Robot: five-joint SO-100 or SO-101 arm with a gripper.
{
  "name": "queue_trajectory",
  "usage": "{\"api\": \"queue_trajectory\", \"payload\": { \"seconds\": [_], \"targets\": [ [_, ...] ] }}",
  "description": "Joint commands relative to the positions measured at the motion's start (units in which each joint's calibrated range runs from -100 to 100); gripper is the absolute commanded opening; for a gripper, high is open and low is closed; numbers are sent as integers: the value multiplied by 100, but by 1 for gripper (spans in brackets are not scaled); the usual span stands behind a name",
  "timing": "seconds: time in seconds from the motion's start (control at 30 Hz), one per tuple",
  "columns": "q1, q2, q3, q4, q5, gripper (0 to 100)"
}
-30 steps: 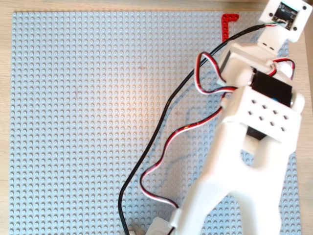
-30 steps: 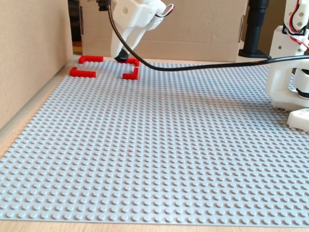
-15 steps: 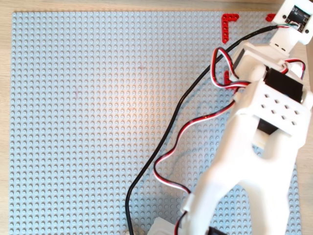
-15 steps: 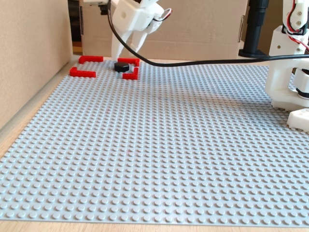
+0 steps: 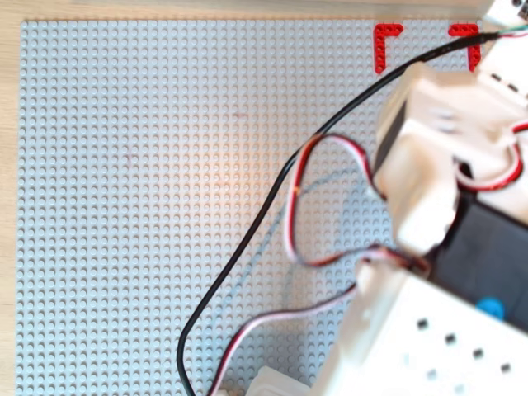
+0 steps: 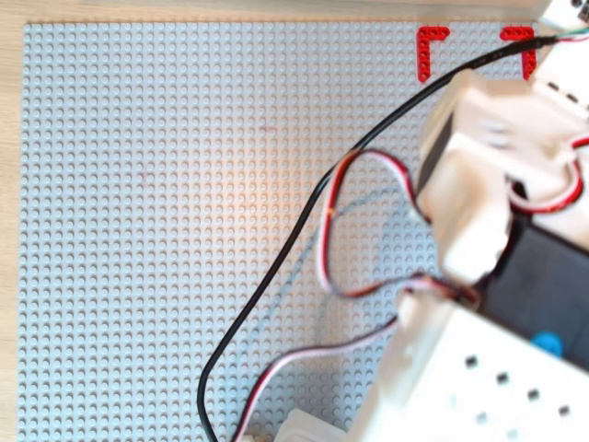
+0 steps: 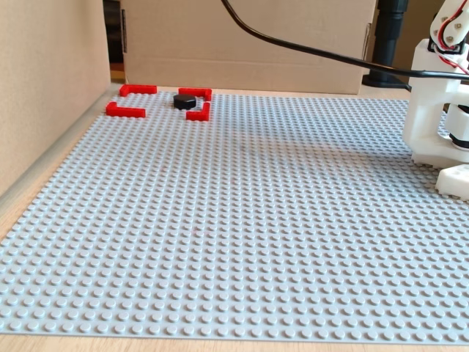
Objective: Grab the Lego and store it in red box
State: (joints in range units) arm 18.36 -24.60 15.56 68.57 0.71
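The Lego [image 7: 185, 100] is sitting flat on the grey baseplate [image 7: 242, 220] inside the red box [image 7: 158, 102] in the fixed view, toward the right side of the square, just beside the right-hand corner pieces; can't tell if it's touching them. Nothing is holding it. I'm seeing all four red corners in that view, w/ gaps between them, at the far left end of the plate near the cardboard wall [image 7: 44, 81].

Gripper: I'm not getting it in any pic. The fixed view is only showing the arm's white base [image 7: 440, 110] at the right edge and a black cable [image 7: 308, 50] crossing the top. In both overhead views the arm body [image 5: 429, 165] is filling the right side, blurred and close to the lens, so I can't tell whether the fingers are apart or together.

In both overhead views I'm picking out only two red corner pieces [image 5: 385, 43] [image 6: 430, 48] at the top right of the plate; the rest of the box and the Lego are hiding behind the arm. The black cable and red/white wires [image 5: 309, 206] are looping over the plate's middle.
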Motion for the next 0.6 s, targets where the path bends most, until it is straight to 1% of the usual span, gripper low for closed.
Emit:
{"api": "queue_trajectory", "payload": {
  "seconds": [0.0,0.17,0.3,0.57],
  "targets": [
    [-38,-1201,-284,1038,23,2],
    [-46,-2684,-265,2336,65,2],
    [-68,-3727,-238,3021,70,2],
    [-1192,-5583,-138,3064,23,2]
  ]
}}
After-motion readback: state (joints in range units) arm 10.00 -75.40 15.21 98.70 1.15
